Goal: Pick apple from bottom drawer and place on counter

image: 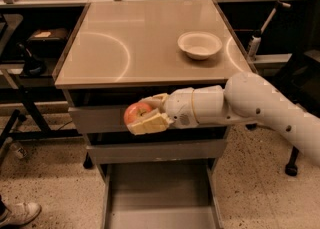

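Observation:
My gripper (145, 113) is shut on the apple (136, 113), small, red with a yellowish patch. It holds the apple in the air in front of the upper drawers, just below the front edge of the counter (125, 43) and left of centre. The white arm reaches in from the right. The bottom drawer (160, 198) is pulled open below, a wide shallow grey tray with a bare floor showing. The counter is a glossy beige top with curved light reflections.
A white bowl (199, 44) stands on the counter's right half. Two closed grey drawers (100, 118) sit above the open one. Dark shelving flanks the cabinet on both sides. A shoe (17, 213) shows at the bottom left on the speckled floor.

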`<state>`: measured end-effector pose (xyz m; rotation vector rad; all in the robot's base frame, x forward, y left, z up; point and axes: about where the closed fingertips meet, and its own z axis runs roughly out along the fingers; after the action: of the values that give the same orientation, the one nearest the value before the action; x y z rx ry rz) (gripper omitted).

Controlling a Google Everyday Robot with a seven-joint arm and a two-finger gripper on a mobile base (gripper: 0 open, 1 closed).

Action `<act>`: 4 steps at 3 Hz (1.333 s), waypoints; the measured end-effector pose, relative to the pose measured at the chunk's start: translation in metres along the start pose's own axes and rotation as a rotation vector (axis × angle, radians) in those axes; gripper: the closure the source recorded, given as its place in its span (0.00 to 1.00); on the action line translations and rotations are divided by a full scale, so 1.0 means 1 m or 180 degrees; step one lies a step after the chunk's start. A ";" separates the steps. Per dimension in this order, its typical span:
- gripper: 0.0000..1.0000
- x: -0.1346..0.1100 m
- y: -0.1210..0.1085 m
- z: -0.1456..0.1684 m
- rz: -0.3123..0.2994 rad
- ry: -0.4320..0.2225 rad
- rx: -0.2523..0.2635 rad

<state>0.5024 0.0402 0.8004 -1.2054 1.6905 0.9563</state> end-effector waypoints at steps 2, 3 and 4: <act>1.00 -0.054 -0.062 -0.020 -0.0043 0.0062 0.0175; 1.00 -0.068 -0.094 -0.022 0.0008 0.0161 0.0208; 1.00 -0.083 -0.126 -0.022 0.0058 0.0287 0.0220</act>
<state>0.6356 0.0158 0.8704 -1.2052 1.7935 0.8585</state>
